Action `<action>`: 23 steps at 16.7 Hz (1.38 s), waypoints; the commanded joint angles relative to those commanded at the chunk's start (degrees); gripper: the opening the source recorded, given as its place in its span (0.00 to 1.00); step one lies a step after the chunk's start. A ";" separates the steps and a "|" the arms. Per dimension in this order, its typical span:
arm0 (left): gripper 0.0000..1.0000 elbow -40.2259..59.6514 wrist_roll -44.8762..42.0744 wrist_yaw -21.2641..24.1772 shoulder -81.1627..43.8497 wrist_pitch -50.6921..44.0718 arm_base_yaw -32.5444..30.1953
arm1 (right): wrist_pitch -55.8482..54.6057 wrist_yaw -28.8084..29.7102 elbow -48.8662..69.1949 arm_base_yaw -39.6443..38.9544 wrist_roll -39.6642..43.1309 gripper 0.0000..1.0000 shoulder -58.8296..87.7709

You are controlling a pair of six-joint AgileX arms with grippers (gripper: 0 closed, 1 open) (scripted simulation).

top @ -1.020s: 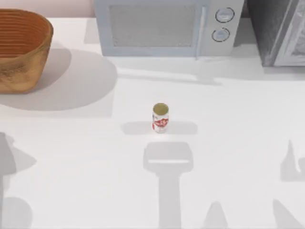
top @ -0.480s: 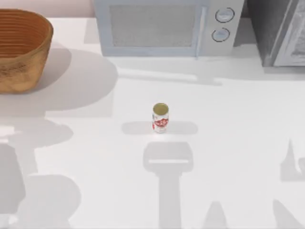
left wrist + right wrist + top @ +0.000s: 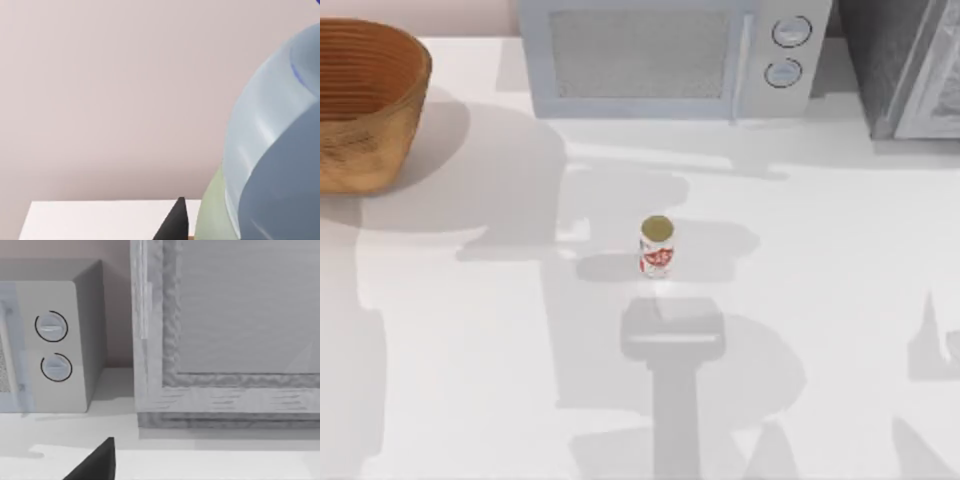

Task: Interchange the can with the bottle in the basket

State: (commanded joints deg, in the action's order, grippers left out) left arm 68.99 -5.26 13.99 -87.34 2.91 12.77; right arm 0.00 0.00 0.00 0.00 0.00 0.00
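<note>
Spreading across the table since 1 s ago, arm shadows now reach the can (image 3: 657, 246); bottle (image 3: 280, 150) fills left wrist view, basket (image 3: 365, 105) untouched, swap prob. underway; can't tell grip state on either side.

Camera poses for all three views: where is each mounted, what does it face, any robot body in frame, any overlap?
Top view: above the table, looking down at the small white red-marked can, golden-brown wicker basket and grey-white microwave.
Left wrist view: faces a pinkish wall; a large pale-blue translucent rounded object sits close; a dark finger tip shows.
Right wrist view: faces the microwave's dials and a grey cabinet; a dark finger tip shows.
Shared: the microwave, top and right wrist.
</note>
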 joint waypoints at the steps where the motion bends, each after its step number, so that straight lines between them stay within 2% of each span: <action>1: 0.00 0.23 0.23 -0.43 -0.22 -0.50 -1.03 | 0.00 0.00 0.00 0.00 0.00 1.00 0.00; 7: 0.00 0.19 0.27 -0.55 -0.46 -0.43 -1.37 | 0.00 0.00 0.00 0.00 0.00 1.00 0.00; 15: 0.00 2.60 0.74 -1.96 -11.76 8.57 -3.05 | 0.00 0.00 0.00 0.00 0.00 1.00 0.00; 19: 0.00 2.63 0.79 -2.08 -12.03 8.77 -3.18 | 0.00 0.00 0.00 0.00 0.00 1.00 0.00; 23: 0.30 2.63 0.79 -2.08 -12.03 8.77 -3.18 | 0.00 0.00 0.00 0.00 0.00 1.00 0.00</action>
State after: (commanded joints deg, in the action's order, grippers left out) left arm 71.62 -4.47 11.91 -99.37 11.68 9.58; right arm 0.00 0.00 0.00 0.00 0.00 0.00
